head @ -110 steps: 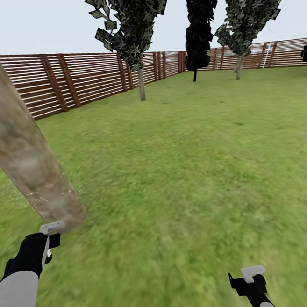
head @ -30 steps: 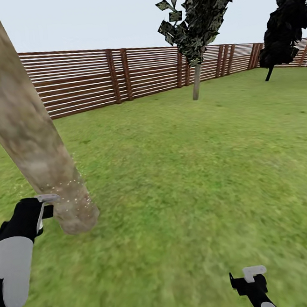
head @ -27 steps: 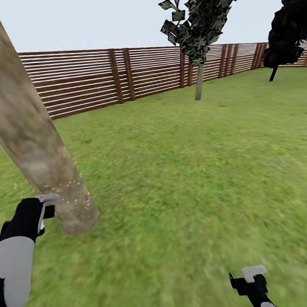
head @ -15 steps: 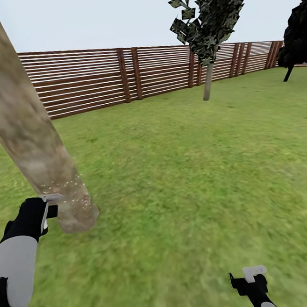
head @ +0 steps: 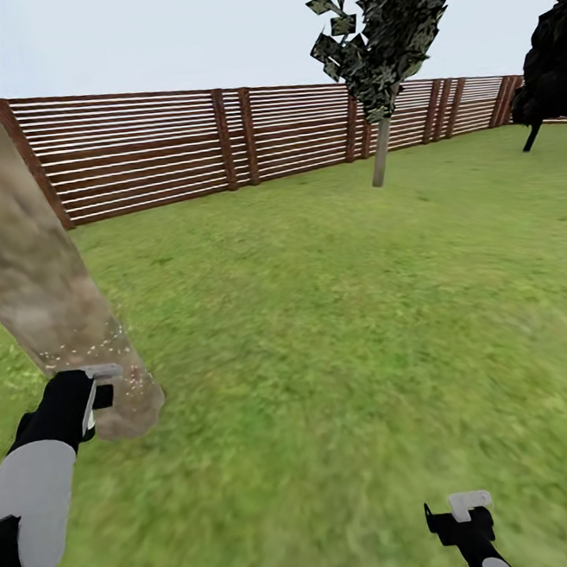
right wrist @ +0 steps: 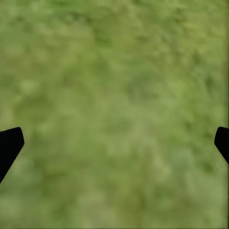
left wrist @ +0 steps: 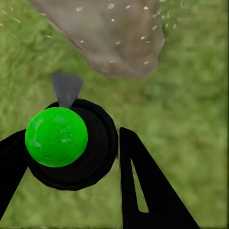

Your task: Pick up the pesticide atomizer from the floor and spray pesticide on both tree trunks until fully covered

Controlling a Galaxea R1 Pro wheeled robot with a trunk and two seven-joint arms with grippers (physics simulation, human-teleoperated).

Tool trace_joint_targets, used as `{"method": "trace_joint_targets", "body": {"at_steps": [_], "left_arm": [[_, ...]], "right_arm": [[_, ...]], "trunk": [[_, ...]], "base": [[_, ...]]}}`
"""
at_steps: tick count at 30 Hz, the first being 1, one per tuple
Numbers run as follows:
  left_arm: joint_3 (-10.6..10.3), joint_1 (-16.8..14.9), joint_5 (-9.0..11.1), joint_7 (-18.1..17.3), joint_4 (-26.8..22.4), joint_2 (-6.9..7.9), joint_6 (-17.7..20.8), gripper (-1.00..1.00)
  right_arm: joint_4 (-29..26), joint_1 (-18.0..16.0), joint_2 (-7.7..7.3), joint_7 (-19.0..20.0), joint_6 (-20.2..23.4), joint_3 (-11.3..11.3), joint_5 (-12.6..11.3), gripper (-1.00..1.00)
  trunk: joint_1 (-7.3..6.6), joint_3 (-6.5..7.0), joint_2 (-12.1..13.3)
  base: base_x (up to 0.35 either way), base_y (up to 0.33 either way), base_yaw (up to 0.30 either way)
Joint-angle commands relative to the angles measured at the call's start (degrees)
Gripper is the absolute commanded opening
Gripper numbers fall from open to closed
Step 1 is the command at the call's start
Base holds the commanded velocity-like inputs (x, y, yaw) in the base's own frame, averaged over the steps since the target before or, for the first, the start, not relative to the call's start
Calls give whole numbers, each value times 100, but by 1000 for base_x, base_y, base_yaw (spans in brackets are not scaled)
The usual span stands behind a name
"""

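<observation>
Garden: green lawn (head: 338, 313) is seen stretching back to a brown slatted fence (head: 149, 149) under a pale sky.
Tree trunk: a thick, mottled grey-brown tree trunk (head: 31, 273) is seen leaning at the head view's left, its base meeting the grass just beside the left arm.
Pesticide: tiny white specks (head: 107, 344) are scattered over the lowest part of the trunk and also show on the bark in the left wrist view (left wrist: 114, 33).
Atomizer: the pesticide atomizer (left wrist: 64, 143) — a black round body with a bright green ball on top and a grey nozzle — is gripped by the left gripper, the nozzle pointed at the trunk base.
Left gripper: the left gripper (left wrist: 71, 157) is closed around the atomizer, one black finger on each side of it.
Right gripper: the right gripper (right wrist: 114, 143) is held low over bare grass — its fingertips are spread wide, at opposite edges of the wrist view, with nothing between them.
Background trees: a slim-stemmed tree (head: 381, 40) stands by the fence and a dark tree (head: 548, 59) at far right.
</observation>
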Motion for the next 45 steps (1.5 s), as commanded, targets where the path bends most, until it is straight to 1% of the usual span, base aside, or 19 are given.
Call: {"method": "trace_joint_targets", "body": {"at_steps": [1, 4, 7, 8, 16, 19, 22, 25, 26, 28, 30, 31, 33, 35, 37, 38, 39, 41, 45], "left_arm": [[-2, 86, -16, 6, 0, -1, -1, -100], [40, 314, -20, 8, 0, 6, 1, -100], [411, 495, -28, 22, 4, 30, -14, -100], [458, 551, -29, 28, 3, 38, -23, -100], [472, 775, -10, 23, 266, -13, -103, -100], [481, 803, -9, 33, 787, -82, -754, -100], [482, 904, -19, 13, 847, -199, -880, -100], [460, 926, -19, -75, 851, -214, -1071, -100], [435, 945, -27, -243, 856, -207, -1347, -100], [169, 1028, -179, -1142, 831, -145, -1833, -100], [-286, 1217, -567, -2145, 780, -82, -2451, -100], [-440, 1298, -837, -2861, 774, -34, -2937, -100], [-531, 1346, -1220, -3924, 772, 100, -3407, -100], [-558, 1352, -1476, -4647, 768, 136, -3629, -100], [-874, 1346, -1925, -5266, 765, 110, -3861, -100], [-1093, 1344, -2136, -5564, 764, 86, -3911, -100], [-1282, 1343, -2253, -5765, 759, 69, -3936, -100], [-1561, 1342, -2342, -5922, 755, 51, -3960, -100], [-1700, 1357, -2384, -5966, 770, -201, -3955, -100]], "right_arm": [[0, 0, 5, 0, 0, 0, 0, 100], [0, 0, 9, 0, 0, 0, 0, 100], [0, 0, 9, 1, 0, 2, 0, 100], [0, 0, 9, 1, 0, 3, 0, 100], [0, 0, 9, 9, 0, 8, 0, 100], [0, 0, 9, 9, 0, 9, 8, 100], [0, 0, 18, 3, 0, 9, 4, 100], [-20, 0, 55, 2, 0, 11, 0, 100], [-39, 0, 64, 18, 0, 17, 0, 100], [-259, -4, 70, 71, 10, 133, 153, 100], [-884, -5, 80, 556, 32, 597, 696, 100], [-1249, -5, 85, 1119, 118, 799, 1027, 100], [-1701, -76, 94, 2066, 709, 911, 1245, 100], [-2115, -282, 94, 2925, 1368, 937, 1296, 100], [-2520, -398, 90, 4035, 1656, 946, 1470, 100], [-2763, -431, 87, 4535, 1710, 947, 1691, 100], [-2937, -448, 85, 4870, 1737, 947, 1899, 100], [-3066, -461, 87, 5140, 1749, 958, 2093, 100], [-3101, -466, 130, 5235, 1753, 974, 2161, 100]], "trunk": [[0, 0, 0], [0, 0, 0], [0, 0, 0], [0, 0, 0], [0, 0, 0], [0, 0, 0], [0, 0, 0], [0, 0, 0], [0, 0, 0], [0, 0, 0], [0, 0, 0], [0, 0, 0], [0, 0, 0], [0, 0, 0], [0, 0, 0], [0, 0, 0], [0, 0, 0], [0, 0, 0], [0, 0, 0]], "base": [[273, -145, 210], [320, -17, 265], [217, 182, 276], [91, 280, 277], [96, 234, 110], [10, 11, 1], [-124, 1, 0], [-327, 0, 0], [-340, 0, 0], [-341, 0, 0], [-342, 0, 0], [-320, 0, 0], [-240, 0, 0], [-140, 0, 0], [-38, 0, 0], [-13, 0, 0], [-7, 0, 0], [-3, 0, 0], [0, 0, 0]]}}
